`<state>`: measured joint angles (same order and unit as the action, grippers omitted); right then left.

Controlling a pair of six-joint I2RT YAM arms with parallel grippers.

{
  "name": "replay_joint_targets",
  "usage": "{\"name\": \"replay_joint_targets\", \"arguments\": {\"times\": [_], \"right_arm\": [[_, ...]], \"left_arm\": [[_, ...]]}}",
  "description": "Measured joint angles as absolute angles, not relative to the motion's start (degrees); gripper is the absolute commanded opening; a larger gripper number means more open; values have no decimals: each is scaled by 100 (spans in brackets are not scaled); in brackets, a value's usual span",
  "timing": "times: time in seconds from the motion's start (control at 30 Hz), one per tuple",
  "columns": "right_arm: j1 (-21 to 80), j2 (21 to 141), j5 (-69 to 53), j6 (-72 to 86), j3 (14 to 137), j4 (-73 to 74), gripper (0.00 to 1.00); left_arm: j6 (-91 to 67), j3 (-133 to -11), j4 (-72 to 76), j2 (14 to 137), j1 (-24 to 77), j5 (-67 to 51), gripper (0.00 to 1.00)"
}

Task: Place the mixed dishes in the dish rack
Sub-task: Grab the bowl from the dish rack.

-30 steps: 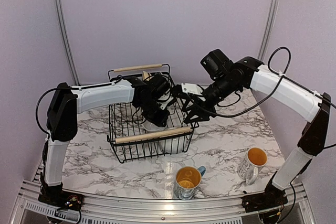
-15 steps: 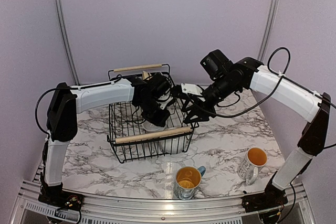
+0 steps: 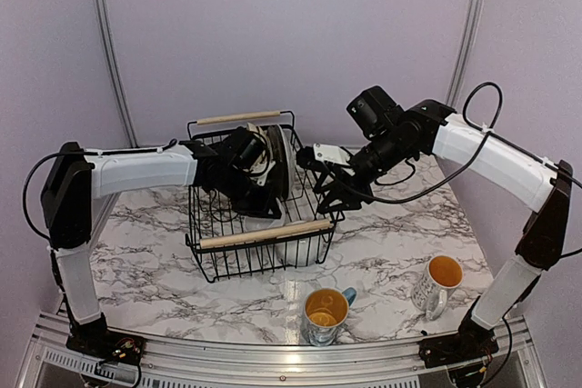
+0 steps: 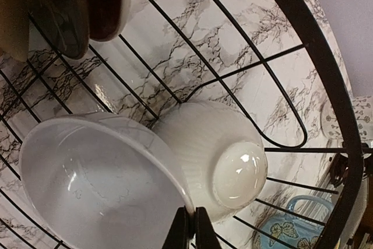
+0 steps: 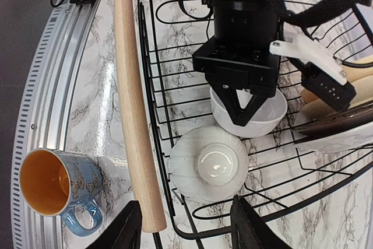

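A black wire dish rack (image 3: 264,256) is sitting in the middle of a marble-patterned table (image 3: 391,243). The left arm is reaching down into the rack from its left side. The left gripper (image 4: 191,231) is pointing at the rack's floor, and its fingers are pinching together on the rim of a smooth white bowl (image 4: 87,190). That bowl is resting inside the rack, near its front wall, with its opening facing up. A ribbed white bowl (image 4: 204,155) is lying bottom up inside the rack, just beside the smooth bowl and toward the rack's right end. Several plates (image 3: 275,159) are standing on edge along the rack's far side. The right gripper (image 5: 189,231) is hovering over the rack's right end, above the ribbed bowl, with its fingers half open and holding nothing. A blue mug (image 3: 325,313) is standing upright on the table in front of the rack. A white mug (image 3: 438,282) is standing farther out, to the rack's front right. Both mugs are showing yellow insides.
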<state>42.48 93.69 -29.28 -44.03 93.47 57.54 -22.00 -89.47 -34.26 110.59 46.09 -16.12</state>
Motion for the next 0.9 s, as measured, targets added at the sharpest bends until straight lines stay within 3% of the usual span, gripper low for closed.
{"name": "replay_joint_targets", "arguments": {"times": [0.57,0.9], "right_arm": [[4248,9369,-2939,-4344,9271,5704,50],[4248,9369,-2945,-4320,9271,5704,50]], "left_arm": [[-4783,-6040,1295,10044,4077,-2626,0],[-6230,-5360,3439,10289,3828,-3118,0]]}}
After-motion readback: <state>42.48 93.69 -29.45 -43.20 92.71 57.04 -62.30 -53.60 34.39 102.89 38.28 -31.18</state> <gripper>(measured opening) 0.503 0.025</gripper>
